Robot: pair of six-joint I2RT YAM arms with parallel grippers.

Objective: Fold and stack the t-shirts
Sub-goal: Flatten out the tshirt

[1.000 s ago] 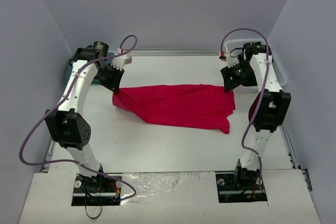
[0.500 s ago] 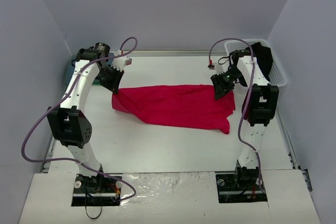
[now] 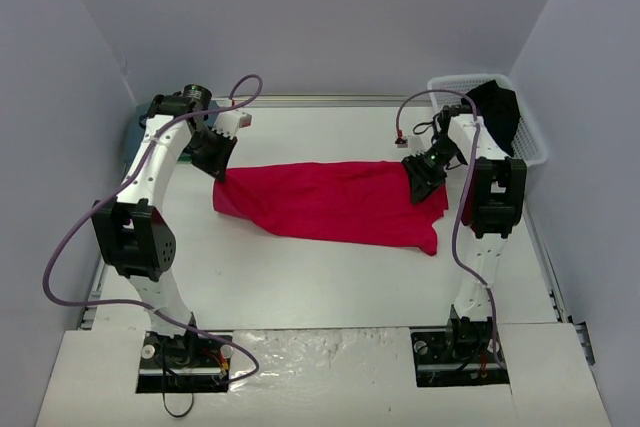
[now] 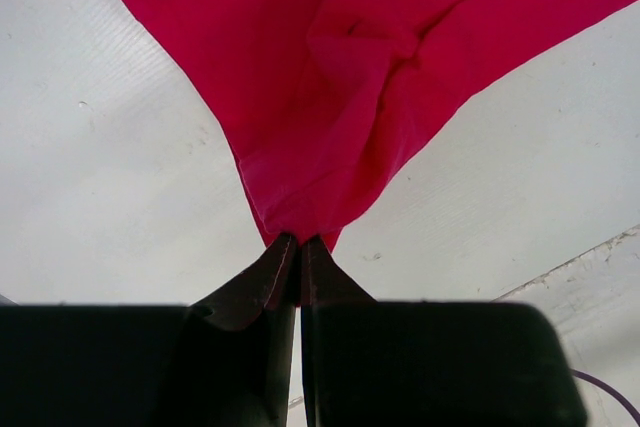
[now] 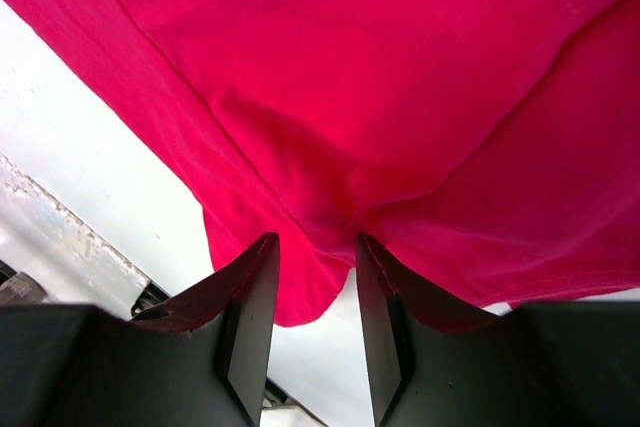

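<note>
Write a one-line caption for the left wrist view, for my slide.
Left gripper shut on a corner of the red t-shirt, above the white table.

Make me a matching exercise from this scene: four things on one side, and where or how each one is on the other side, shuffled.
Things:
1. red t-shirt
2. left gripper
3. right gripper
4. black t-shirt

Places or states:
A. in the white basket
B. partly open, fingers either side of a red fold
C. lying across the table
D. shut on a red corner

Pairs: 1-C, 2-D, 3-B, 4-A
</note>
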